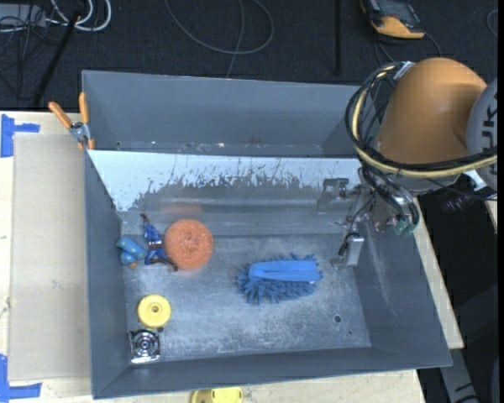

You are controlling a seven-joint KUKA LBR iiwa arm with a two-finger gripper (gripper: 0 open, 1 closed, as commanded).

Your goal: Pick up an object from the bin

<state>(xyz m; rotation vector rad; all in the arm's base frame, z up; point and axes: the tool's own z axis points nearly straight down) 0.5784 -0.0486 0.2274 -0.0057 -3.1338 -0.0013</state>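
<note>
My gripper (341,223) hangs by the bin's right wall, above the floor, its fingers spread open with nothing between them. One fingertip (349,250) points down just right of a blue bristly brush (279,280), which lies flat on the bin floor right of the middle. The brush sits a little below and to the left of the gripper, apart from it.
At the left of the bin lie an orange round pad (189,243) and a small blue toy figure (139,248), touching each other. A yellow disc (154,311) and a small metal piece (144,344) sit in the front left corner.
</note>
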